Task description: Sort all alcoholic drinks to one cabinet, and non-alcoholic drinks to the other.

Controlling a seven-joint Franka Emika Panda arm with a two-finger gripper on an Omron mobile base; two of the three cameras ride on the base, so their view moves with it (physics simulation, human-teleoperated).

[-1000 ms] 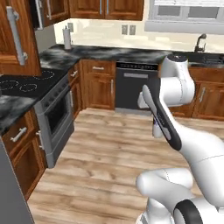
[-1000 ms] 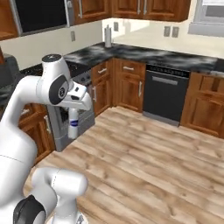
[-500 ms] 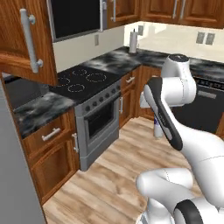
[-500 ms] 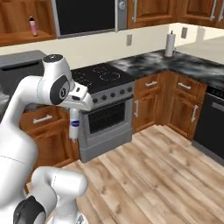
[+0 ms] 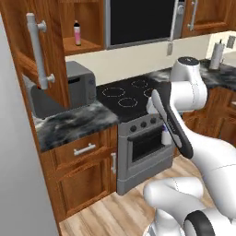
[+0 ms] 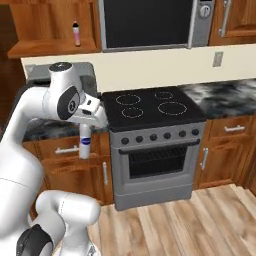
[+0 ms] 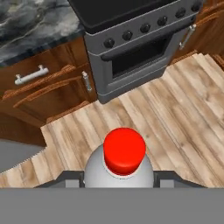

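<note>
Where the reddish-brown cabinet (image 5: pixel 32 55) stands open at the upper left of the left base view, its door carries a long grey bar handle (image 5: pixel 38 50), and on the shelf inside stands a small pink bottle (image 5: pixel 77 33) with a dark cap. The cabinet sits high and well apart from the gripper (image 6: pixel 86 131), which hangs lower, in front of the counter edge just left of the stove (image 6: pixel 152 142). The gripper's fingers are closed on a white bottle (image 6: pixel 85 141) with a blue label, held upright and hanging below the hand; in the hand view its red cap (image 7: pixel 124 150) shows between the two tips, above the wooden floor (image 7: pixel 175 109). A grey microwave (image 5: pixel 62 90) rests on the marbled counter (image 5: pixel 73 122) below the open shelf. A dark built-in oven (image 6: pixel 150 22) sits above the stove.
</note>
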